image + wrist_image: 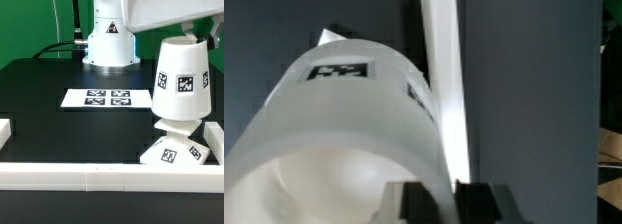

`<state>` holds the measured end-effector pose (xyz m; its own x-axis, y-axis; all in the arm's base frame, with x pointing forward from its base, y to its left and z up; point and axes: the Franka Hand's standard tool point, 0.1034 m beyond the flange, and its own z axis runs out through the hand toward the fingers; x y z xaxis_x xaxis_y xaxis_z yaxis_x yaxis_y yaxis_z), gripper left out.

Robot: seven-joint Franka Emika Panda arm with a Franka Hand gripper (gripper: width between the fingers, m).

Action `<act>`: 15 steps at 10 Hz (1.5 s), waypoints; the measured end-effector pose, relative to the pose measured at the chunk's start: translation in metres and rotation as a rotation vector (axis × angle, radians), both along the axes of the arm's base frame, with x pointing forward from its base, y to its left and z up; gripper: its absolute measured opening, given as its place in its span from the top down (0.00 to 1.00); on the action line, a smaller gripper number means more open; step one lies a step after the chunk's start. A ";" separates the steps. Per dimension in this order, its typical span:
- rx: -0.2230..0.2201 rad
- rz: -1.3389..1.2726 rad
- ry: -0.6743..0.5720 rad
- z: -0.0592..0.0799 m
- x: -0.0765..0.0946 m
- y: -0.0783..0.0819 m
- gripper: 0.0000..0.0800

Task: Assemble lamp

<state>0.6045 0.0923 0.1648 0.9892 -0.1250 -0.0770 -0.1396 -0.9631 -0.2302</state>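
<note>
1. The claw (434, 200) shows only as dark finger tips at the rim of the shade (349, 130) in the wrist view; it is clenched on that rim; in the exterior view the arm above the shade is cropped and blurred.
2. The shade (181, 82), a tapered white cup with square tags, stands upright over the bulb (175, 127); its lower end touches or surrounds the bulb's top; which of the two is unclear.
3. Below the shade, the bulb rises from the base (158, 152), which sits in the corner formed by the white border rails (100, 176).
4. Well apart from the shade, toward the exterior view's left, the marker board (105, 98) lies flat on the counter (60, 130).
5. Judged risk: lowering the shade slightly off-axis could make it jam or tilt on the bulb; a sideways push could skid the base along the rail; letting go before seating could topple the shade.
</note>
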 end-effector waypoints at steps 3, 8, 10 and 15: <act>-0.004 -0.003 -0.004 -0.008 -0.002 0.001 0.94; -0.005 -0.005 -0.007 -0.007 -0.003 -0.001 0.53; -0.005 -0.005 -0.010 -0.005 -0.002 -0.001 0.27; -0.010 -0.050 0.036 0.031 -0.008 0.012 0.13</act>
<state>0.5964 0.1042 0.1954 0.9784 -0.1749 -0.1106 -0.1954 -0.9569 -0.2148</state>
